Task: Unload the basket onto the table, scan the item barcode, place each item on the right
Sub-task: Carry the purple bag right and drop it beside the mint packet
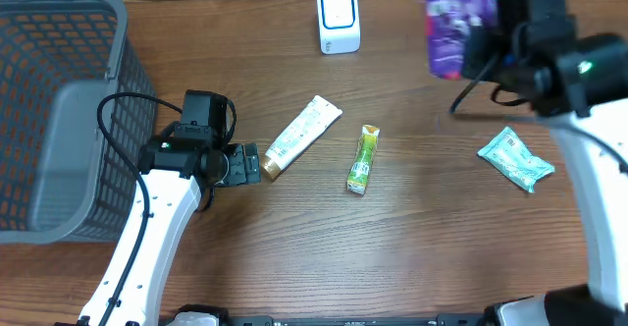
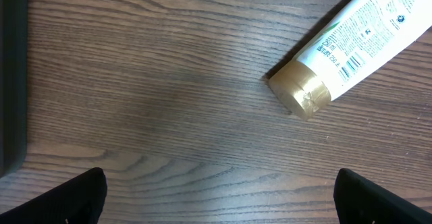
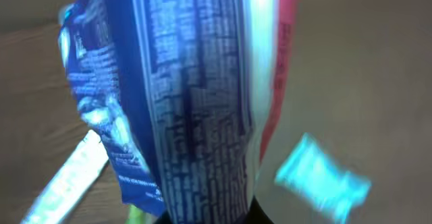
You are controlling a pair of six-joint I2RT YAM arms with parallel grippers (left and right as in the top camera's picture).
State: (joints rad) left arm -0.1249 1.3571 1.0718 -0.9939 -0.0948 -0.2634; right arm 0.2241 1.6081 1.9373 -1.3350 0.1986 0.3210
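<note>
The right claw [image 1: 489,33], clamped on the purple packet [image 1: 456,31], holds it at upper right, right of the white scanner [image 1: 339,20], with bare surface [image 1: 442,247] below. The left claw [image 1: 247,164], spread wide, sits left of centre, just beside the tube [image 1: 302,135] at its gold cap.

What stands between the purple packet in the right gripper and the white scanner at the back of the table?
Nothing visible. The right gripper holds the purple packet up, and only bare table lies between it and the white scanner. The tube, green sachet and teal packet lie nearer the front, off that path.
</note>
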